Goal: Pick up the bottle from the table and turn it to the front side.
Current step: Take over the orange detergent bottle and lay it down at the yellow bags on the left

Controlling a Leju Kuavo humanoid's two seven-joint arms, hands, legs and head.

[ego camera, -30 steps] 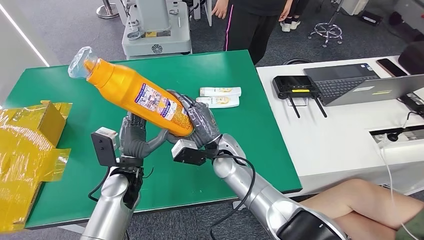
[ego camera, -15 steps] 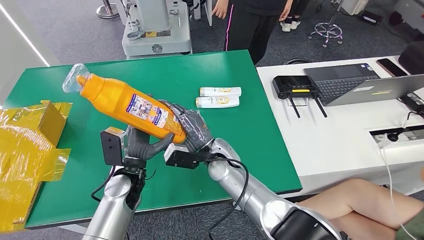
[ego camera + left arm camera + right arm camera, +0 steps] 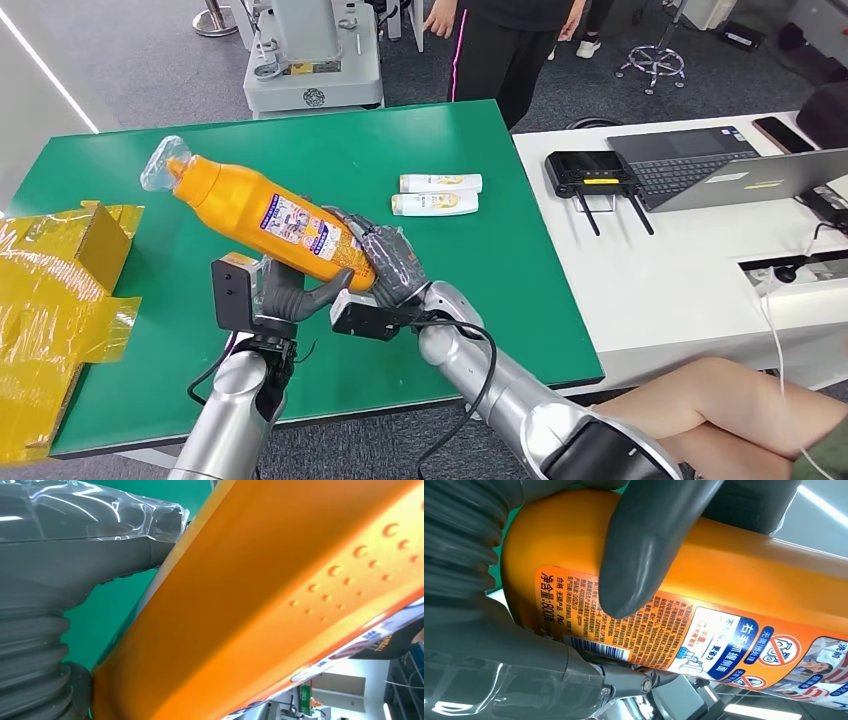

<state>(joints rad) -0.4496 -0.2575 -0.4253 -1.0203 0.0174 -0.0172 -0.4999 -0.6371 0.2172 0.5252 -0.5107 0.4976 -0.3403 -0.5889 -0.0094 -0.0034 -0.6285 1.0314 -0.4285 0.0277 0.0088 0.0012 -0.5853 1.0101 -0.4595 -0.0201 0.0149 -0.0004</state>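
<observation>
Nearest the viewer, two silver arms rise from below and meet over the front part of a green table (image 3: 480, 270). The right hand (image 3: 385, 265) is clenched around the base end of a large orange bottle (image 3: 265, 215), the left thumb (image 3: 644, 550) pressed across the label beside the barcode. The left hand (image 3: 285, 292) sits under the bottle's lower body, its thumb lying against the orange side; whether it truly grips or only supports cannot be told. The bottle is off the table, lying at a slant, base low at the hands, neck pointing up and away to the left, with a clear plastic wrap (image 3: 160, 165) over the cap. The face on show carries small print and warning symbols, so it looks like the back label; the front probably faces away. To finish well, the bottle likely needs rolling about its long axis, one hand holding firm while the other regrips, keeping the heavy body from slipping. Further back on the table lie two small white tubes (image 3: 438, 194); a crumpled yellow box (image 3: 60, 270) sits at the left edge. Beyond, a white desk (image 3: 680, 270) holds a laptop (image 3: 720, 165) and a black router (image 3: 590, 172), and a person in dark clothes (image 3: 505, 40) stands behind, cut off at the top. The left hand's fingers are hidden behind the bottle.
</observation>
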